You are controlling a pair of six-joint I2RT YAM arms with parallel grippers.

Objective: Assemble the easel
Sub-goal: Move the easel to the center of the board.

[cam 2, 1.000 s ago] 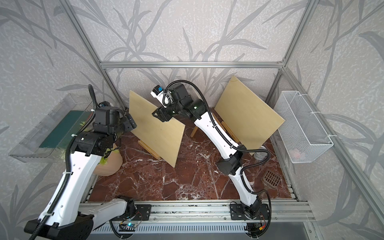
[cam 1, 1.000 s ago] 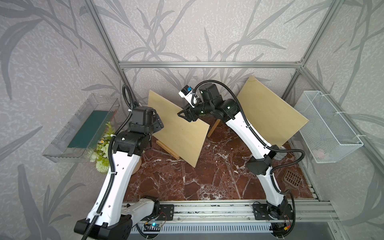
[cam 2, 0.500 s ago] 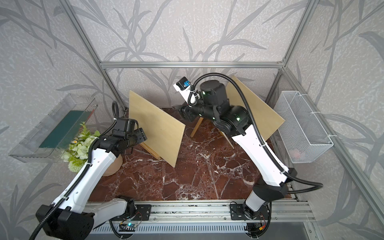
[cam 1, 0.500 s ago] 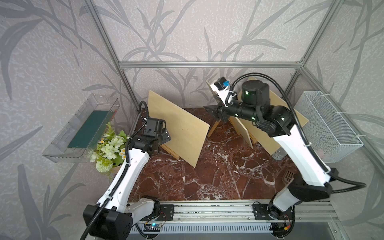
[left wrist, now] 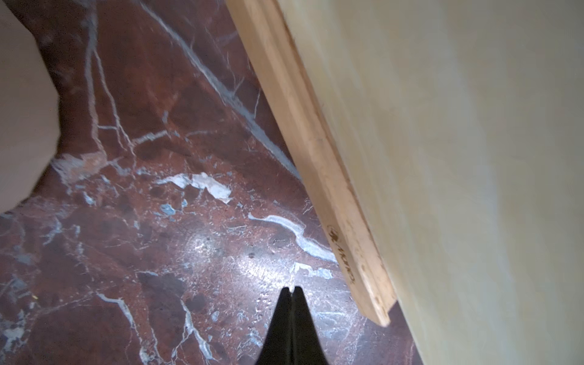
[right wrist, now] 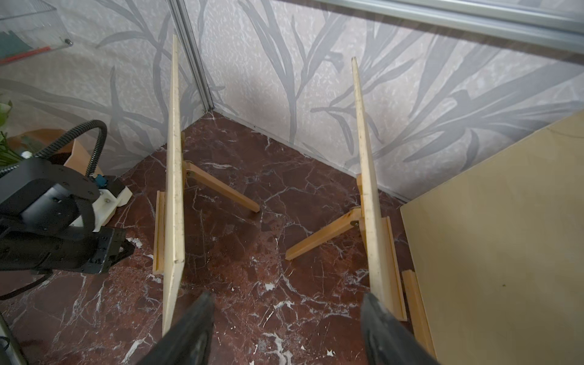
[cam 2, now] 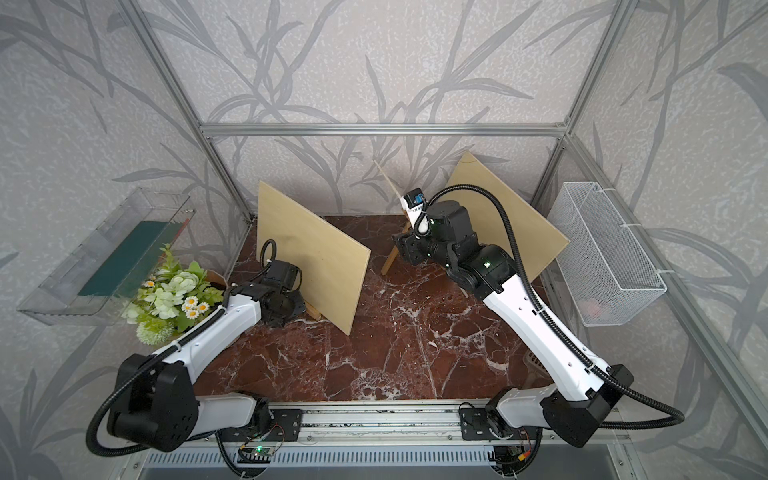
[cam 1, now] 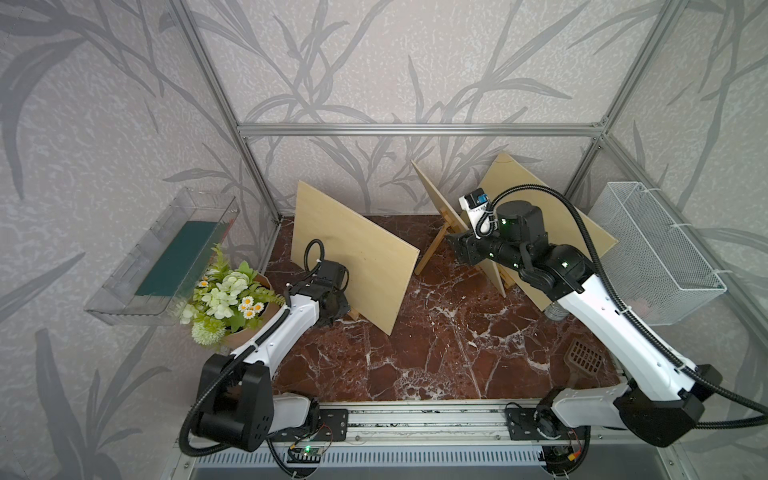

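As left easel [cam 1: 353,249] stands on the table [cam 1: 436,353] propped by its rear leg [right wrist: 221,189], I've L tool [left wrist: 291,289] pinched together, empty, by its ledge [left wrist: 316,158], prob to nudge; R tool [right wrist: 287,297] apart, near mid easel [right wrist: 366,189].

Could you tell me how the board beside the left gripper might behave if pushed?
The board looks thin and flat, so probably stiff but light. Standing near upright on a narrow ledge with one rear leg, it may tip easily.

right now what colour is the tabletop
Dark red-brown marble with white veins; the tabletop shows best in the left wrist view.
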